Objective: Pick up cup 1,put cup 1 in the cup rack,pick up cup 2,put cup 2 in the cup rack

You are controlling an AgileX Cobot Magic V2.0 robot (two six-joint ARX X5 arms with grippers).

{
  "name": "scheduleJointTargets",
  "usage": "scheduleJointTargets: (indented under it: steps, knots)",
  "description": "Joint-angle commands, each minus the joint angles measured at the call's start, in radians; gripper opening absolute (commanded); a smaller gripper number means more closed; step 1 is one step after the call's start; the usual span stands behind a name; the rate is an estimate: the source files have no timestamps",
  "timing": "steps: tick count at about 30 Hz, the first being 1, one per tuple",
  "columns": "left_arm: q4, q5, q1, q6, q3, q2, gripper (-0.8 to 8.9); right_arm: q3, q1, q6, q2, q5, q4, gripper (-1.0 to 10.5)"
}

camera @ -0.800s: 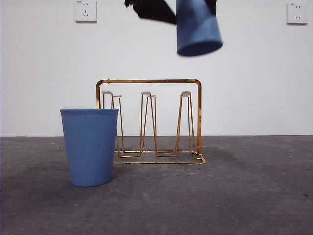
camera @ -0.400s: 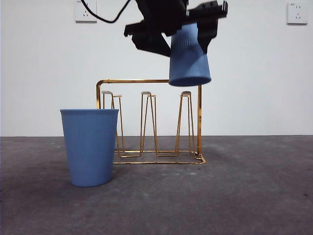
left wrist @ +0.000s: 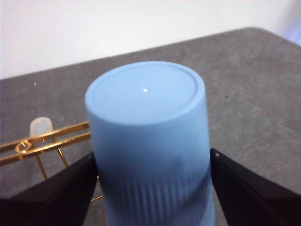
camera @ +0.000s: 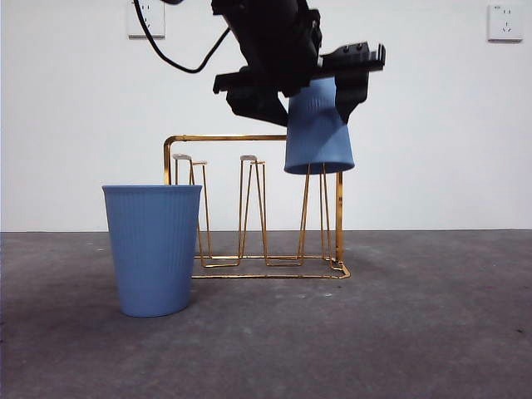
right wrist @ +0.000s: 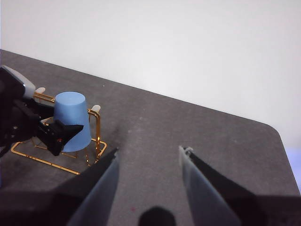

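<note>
1. An upright blue cup (camera: 153, 249) is seen at the left on the grey table (camera: 416, 332), mouth up, its long axis vertical.
2. The cup rack (camera: 253, 208) is positioned just behind it, its frame running left to right.
3. An inverted blue cup (camera: 319, 133) is clamped between the jaws of the left gripper (camera: 328, 79), mouth down, near vertical, over the rightmost peg.
4. The right gripper (right wrist: 148, 162) is held well apart, jaws spread and empty.
</note>
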Motion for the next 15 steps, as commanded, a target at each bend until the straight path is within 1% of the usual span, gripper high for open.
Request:
scheduleJointTargets:
  steps: [1,12,15]
  knots:
    - [0.014,-0.007,0.001,-0.013,0.004,0.022,-0.06,-0.008,0.0,0.0,-0.002,0.004,0.006,2.2]
    - [-0.002,-0.006,0.003,-0.049,0.003,0.074,-0.06,-0.008,0.0,0.0,-0.002,0.003,0.005,2.2]
    - [-0.003,-0.006,0.003,-0.073,0.003,0.096,-0.06,-0.008,0.0,-0.001,-0.002,0.004,0.006,2.2]
